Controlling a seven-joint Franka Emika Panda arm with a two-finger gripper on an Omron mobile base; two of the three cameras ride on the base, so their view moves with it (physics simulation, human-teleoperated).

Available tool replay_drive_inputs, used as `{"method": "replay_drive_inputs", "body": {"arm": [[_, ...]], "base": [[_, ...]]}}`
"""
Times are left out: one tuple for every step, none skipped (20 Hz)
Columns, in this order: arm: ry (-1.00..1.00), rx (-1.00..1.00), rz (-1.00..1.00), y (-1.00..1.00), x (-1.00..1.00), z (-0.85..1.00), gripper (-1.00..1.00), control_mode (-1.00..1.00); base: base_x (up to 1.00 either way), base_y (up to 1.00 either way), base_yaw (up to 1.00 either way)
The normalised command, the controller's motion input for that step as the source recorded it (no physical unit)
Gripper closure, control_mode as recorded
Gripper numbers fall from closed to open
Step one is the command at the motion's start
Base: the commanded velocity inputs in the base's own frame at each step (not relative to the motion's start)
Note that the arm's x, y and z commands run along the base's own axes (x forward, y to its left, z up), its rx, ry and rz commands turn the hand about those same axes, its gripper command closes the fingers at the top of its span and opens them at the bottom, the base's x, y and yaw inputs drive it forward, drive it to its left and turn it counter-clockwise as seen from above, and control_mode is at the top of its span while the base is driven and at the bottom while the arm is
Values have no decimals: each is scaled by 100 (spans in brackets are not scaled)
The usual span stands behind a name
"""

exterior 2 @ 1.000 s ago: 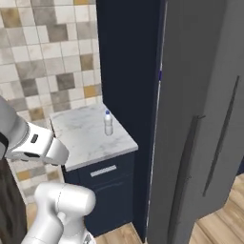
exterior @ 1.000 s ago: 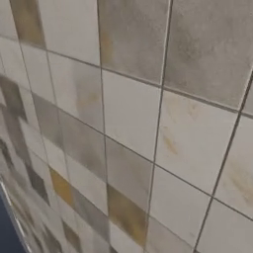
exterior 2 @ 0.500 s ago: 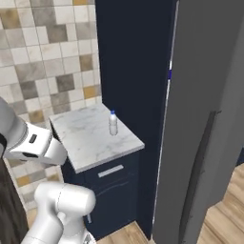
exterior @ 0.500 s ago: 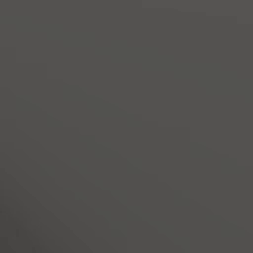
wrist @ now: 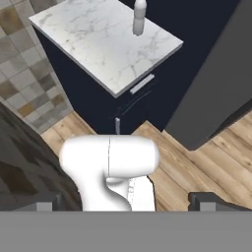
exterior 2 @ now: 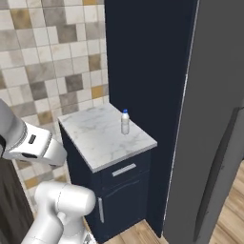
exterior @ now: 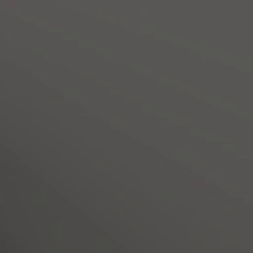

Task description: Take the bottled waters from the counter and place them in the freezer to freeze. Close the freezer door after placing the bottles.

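Bottle (exterior 2: pixel 125 122) upright on marble counter (exterior 2: pixel 95 138)

The base has driven on: the table (exterior 2: pixel 102 136) and its bottle (exterior 2: pixel 125 122) sit farther right in the right base view, and the freezer (exterior 2: pixel 209 119) looms nearer.

A white marble surface (wrist: pixel 98 39) tops a navy cabinet (wrist: pixel 98 106) with silver handles. One clear bottle (wrist: pixel 140 18) stands upright near the far edge. A dark grey freezer door (wrist: pixel 221 88) rises at right, above wooden floor (wrist: pixel 216 162). Tiled wall (wrist: pixel 24 83) at left.
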Motion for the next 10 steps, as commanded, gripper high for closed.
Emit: {"method": "replay_drive_inputs", "body": {"arm": [[0, 0, 0, 0, 0, 0, -100, 100], [0, 0, 0, 0, 0, 0, -100, 100], [0, 0, 0, 0, 0, 0, -100, 100], [0, 0, 0, 0, 0, 0, -100, 100], [0, 0, 0, 0, 0, 0, -100, 100], [0, 0, 0, 0, 0, 0, -100, 100], [0, 0, 0, 0, 0, 0, -100, 100], [0, 0, 0, 0, 0, 0, -100, 100], [0, 0, 0, 0, 0, 0, -100, 100], [0, 0, 0, 0, 0, 0, -100, 100]], "base": [[0, 48, -13], [1, 31, -15], [0, 21, -6], [0, 9, -3], [0, 0, 0], [0, 0, 0], [0, 0, 0], [0, 0, 0], [0, 0, 0], [0, 0, 0]]}}
